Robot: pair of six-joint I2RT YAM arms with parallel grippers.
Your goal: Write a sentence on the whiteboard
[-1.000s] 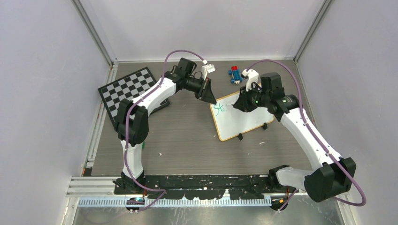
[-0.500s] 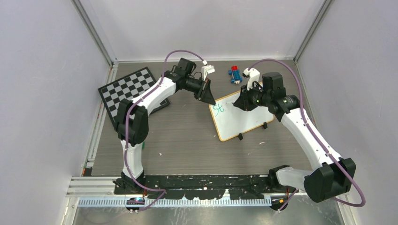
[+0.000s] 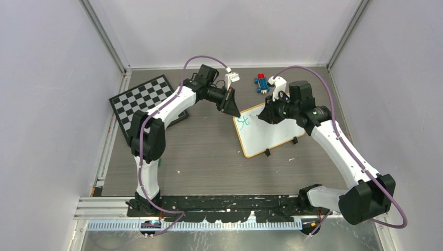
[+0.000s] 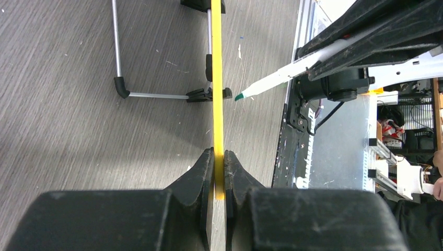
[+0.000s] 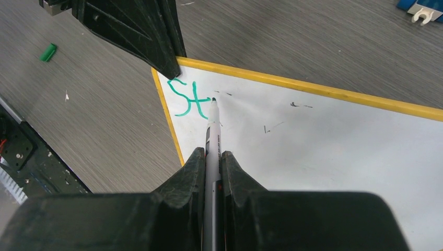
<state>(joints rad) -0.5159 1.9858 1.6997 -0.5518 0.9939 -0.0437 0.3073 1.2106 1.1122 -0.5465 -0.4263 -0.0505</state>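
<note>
A: What is hard to make out?
B: In the top view the right end effector (image 3: 265,116) covers the marker (image 5: 212,133), and the sentence (image 3: 243,122) is only a small green squiggle near the left corner of the whiteboard (image 3: 271,133).
A: Do the wrist views help?
B: Yes. The right wrist view shows the marker clamped between nearly closed fingers. Its tip is at the crossbar of the "t", and the writing reads just "St". The board's right end is cut off there.
A: Is the tip touching?
B: I cannot tell. The left wrist view sees the board edge-on, and the tip looks a sliver off its face.
A: And the left end effector (image 4: 219,155)?
B: It is pinched shut on the yellow frame at that corner, just beside the letters. Only that view shows a wire leg (image 4: 117,57) behind the board. The board sits a little right of centre on the tabletop (image 3: 209,151), between the two arms.
</note>
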